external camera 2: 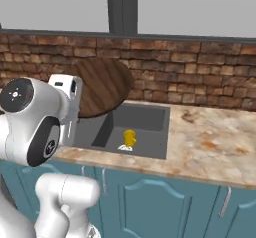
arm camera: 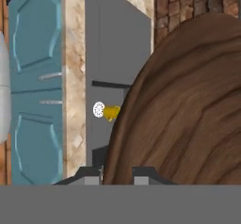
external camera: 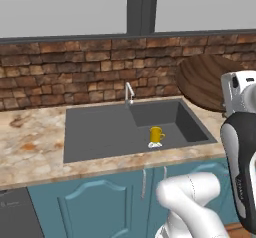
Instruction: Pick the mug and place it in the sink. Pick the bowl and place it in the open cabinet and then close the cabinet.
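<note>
Yellow mug (external camera: 156, 134) stands upright on the floor of the dark grey sink (external camera: 100, 127), toward the basin's middle, right beside the round silver drain (external camera: 155, 145); the right base view shows the same mug (external camera 2: 130, 138) next to the drain (external camera 2: 125, 147), and the hand view catches it small and sideways (arm camera: 111, 112) against the pale drain disc (arm camera: 98, 109). Thin chrome faucet (external camera: 129, 93) rises at the back rim of the sink, well apart from the mug. Brown wood-look bowl (external camera: 202, 82) hangs in the air, tipped on edge, above the counter at the right end of the sink and in front of the brick wall (external camera: 60, 72); in the right base view it sits (external camera 2: 102, 84) just beside the white hand. Hand view: bowl's ribbed underside (arm camera: 183, 105) looms close, its rim running down between the two dark finger tips. Gripper (arm camera: 117, 173) clamped on the bowl's rim, jaws nearly closed on the thin edge. Marbled counter (external camera: 30, 142) surrounds the sink; teal base cabinets (external camera: 95, 207) below it with slim silver handles.
</note>
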Available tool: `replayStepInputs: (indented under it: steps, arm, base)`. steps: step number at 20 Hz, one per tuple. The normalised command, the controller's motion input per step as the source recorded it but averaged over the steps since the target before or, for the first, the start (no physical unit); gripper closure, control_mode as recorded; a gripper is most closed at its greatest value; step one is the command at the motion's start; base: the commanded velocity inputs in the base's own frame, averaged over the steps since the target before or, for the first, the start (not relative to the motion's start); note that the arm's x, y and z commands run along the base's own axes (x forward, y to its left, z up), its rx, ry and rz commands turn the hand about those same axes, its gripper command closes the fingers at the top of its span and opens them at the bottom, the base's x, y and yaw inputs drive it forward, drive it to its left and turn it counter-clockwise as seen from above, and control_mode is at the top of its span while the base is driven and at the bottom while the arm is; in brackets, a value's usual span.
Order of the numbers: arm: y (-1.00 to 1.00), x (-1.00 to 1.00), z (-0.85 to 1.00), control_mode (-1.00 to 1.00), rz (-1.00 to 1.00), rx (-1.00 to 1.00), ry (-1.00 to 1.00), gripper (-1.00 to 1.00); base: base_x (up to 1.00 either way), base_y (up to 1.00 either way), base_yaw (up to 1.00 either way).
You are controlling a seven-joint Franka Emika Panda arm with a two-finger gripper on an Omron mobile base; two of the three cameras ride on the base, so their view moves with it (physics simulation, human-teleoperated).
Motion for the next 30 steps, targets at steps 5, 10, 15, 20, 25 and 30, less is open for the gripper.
replayStepInputs:
  steps: [5, 10, 15, 20, 25, 30]
  arm:
    - [0.00, 0.00, 0.00, 1.00, 0.00, 0.00, 0.00, 1.00]
    - [0.00, 0.00, 0.00, 1.00, 0.00, 0.00, 0.00, 1.00]
    - [0.00, 0.00, 0.00, 1.00, 0.00, 0.00, 0.00, 1.00]
    - [0.00, 0.00, 0.00, 1.00, 0.00, 0.00, 0.00, 1.00]
    - [0.00, 0.00, 0.00, 1.00, 0.00, 0.00, 0.00, 1.00]
    - [0.00, 0.00, 0.00, 1.00, 0.00, 0.00, 0.00, 1.00]
  base:
    - [-1.00, 0.12, 0.00]
    - [-1.00, 0.01, 0.00]
    - [-1.00, 0.39, 0.00]
    - [-0.90, 1.00, 0.00]
    - [-0.33, 1.00, -0.01]
    - [0.77, 0.57, -0.16]
